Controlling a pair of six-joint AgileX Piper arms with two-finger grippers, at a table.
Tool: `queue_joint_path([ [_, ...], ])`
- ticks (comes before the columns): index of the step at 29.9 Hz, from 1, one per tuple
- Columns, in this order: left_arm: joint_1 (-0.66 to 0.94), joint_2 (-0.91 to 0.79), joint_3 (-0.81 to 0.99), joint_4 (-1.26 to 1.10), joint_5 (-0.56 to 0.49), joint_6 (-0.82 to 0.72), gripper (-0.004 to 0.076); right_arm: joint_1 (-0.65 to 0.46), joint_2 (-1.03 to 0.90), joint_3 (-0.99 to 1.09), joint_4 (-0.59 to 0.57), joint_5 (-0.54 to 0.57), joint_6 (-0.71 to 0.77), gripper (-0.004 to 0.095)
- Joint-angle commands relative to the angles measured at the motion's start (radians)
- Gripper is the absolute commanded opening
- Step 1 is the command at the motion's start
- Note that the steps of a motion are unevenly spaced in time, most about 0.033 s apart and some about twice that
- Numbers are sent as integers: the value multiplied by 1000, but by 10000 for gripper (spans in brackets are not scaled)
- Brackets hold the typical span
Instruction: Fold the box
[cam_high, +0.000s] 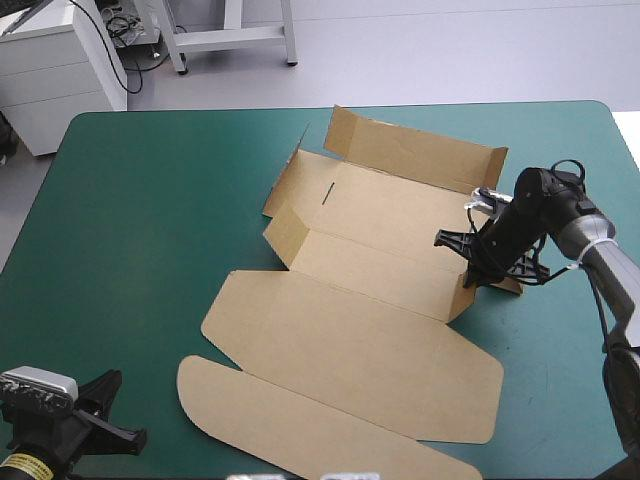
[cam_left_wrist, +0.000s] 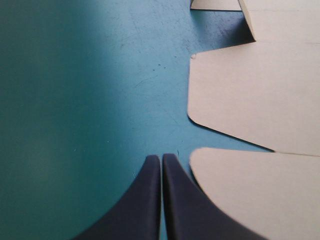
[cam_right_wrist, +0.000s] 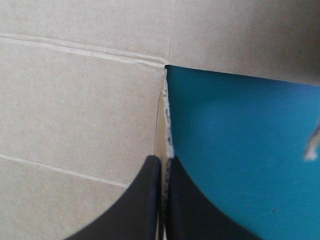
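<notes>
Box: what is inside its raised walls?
Nothing but bare board inside the box; the right claw pinches one wall's edge. The teal-green cover beneath the board shows around it.

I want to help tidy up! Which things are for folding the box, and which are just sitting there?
For the job:
box
right arm, jaws shut on a raised wall's edge

Just there:
left arm, jaws shut on nothing, beside the box
cover
</notes>
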Motion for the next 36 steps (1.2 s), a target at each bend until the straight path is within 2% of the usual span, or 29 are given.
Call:
queue_joint_path([
  [1,0,16,-24,1,-70,-7,-8,1,-37,-118,-71,33,-106,-16],
  [4,0,16,-24,1,-70,-7,-8,1,5,-234,-82,70,-208,-16],
  [11,0,16,-24,1,-70,-7,-8,47,158,-456,-68,70,-429,-16],
  [18,0,16,-24,1,-70,-7,-8,148,327,-720,-221,70,-695,-16],
  [22,0,16,-24,1,-70,-7,-8,185,401,-849,-145,52,-817,-16],
  [26,0,16,-24,1,-70,-7,-8,227,452,-931,-133,57,-937,-16],
  [31,0,16,-24,1,-70,-7,-8,286,462,-950,-61,37,-1132,-16],
  [36,0,16,-24,1,-70,-7,-8,382,462,-950,-59,-11,-1207,-16],
])
